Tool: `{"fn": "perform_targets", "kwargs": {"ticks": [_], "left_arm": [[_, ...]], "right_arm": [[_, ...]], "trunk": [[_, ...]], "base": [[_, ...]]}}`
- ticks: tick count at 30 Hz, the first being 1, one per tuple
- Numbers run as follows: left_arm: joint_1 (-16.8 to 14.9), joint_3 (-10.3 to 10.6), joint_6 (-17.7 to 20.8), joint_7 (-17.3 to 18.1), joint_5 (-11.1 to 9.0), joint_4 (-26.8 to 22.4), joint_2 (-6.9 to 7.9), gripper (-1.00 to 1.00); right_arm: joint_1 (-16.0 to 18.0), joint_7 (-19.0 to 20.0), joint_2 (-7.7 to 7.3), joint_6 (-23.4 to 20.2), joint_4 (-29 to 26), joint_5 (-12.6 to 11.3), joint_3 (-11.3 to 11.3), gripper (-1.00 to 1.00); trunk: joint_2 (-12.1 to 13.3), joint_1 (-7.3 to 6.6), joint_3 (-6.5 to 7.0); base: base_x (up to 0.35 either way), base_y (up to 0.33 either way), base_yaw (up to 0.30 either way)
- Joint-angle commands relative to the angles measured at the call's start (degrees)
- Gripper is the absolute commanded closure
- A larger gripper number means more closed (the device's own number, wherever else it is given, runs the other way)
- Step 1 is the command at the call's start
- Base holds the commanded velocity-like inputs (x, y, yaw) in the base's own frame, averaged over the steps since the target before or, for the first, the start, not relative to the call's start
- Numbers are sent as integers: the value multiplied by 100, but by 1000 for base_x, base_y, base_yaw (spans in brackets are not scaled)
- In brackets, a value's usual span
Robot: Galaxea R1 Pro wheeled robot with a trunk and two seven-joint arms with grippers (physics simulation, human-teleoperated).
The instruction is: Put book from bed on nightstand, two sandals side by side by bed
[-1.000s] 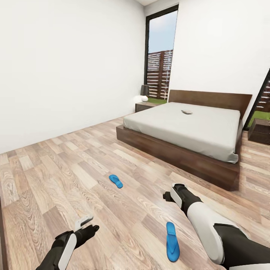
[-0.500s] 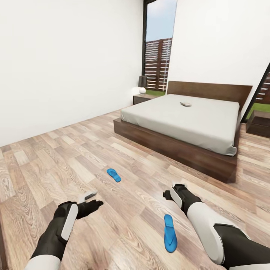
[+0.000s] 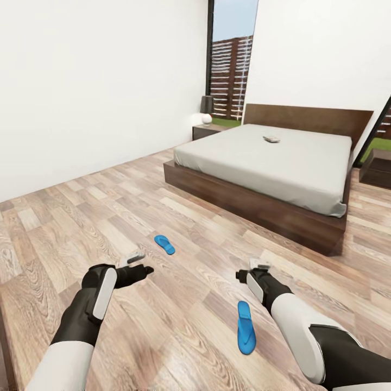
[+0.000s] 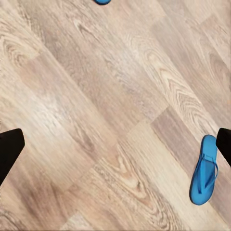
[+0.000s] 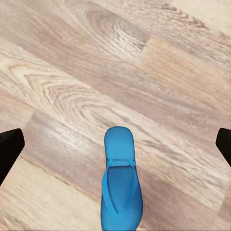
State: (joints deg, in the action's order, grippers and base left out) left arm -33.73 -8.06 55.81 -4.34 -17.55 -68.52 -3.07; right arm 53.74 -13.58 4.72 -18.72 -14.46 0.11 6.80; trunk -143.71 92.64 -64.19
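Note:
Two blue sandals lie apart on the wood floor. The far sandal (image 3: 164,244) is just beyond my left gripper (image 3: 144,269). Beside my right gripper (image 3: 242,275) lies the near sandal (image 3: 246,327), seen close below it in the right wrist view as sandal (image 5: 120,190). The left wrist view shows the near sandal (image 4: 204,169) too. Both grippers hover open and empty, with dark fingers (image 4: 9,149) and fingers (image 5: 9,147) wide apart. The book (image 3: 271,139) rests on the bed (image 3: 255,201) near the headboard. A dark nightstand (image 3: 208,131) stands at the bed's far left corner.
A lamp (image 3: 206,104) and a white ball (image 3: 206,118) sit on the left nightstand. A second dark cabinet (image 3: 378,169) is at the bed's right side. A tall window (image 3: 228,70) is behind. A white wall runs along the left, with wide open floor between me and the bed.
My left arm has reached forward, bringing its gripper close to the far sandal. The camera has shifted, so the bed and sandals sit a little differently in view. The right arm has barely moved.

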Motion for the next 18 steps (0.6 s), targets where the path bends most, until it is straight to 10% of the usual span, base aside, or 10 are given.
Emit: {"fn": "perform_targets", "kwargs": {"ticks": [1,9,18], "left_arm": [[-21,-6,42,-72,-62,-28,-9,-100],[-194,101,419,-308,-123,-1164,-157,-100],[-88,159,419,-367,-106,-1323,-201,-100]], "right_arm": [[-3,-15,4,30,-8,4,33,-100],[-53,-13,7,282,-25,14,24,-100],[-65,32,4,362,-5,18,17,-100]], "trunk": [[-4,1,-28],[-15,22,-205],[-27,45,-405]], "base": [[0,0,0],[0,0,0],[0,0,0]]}}
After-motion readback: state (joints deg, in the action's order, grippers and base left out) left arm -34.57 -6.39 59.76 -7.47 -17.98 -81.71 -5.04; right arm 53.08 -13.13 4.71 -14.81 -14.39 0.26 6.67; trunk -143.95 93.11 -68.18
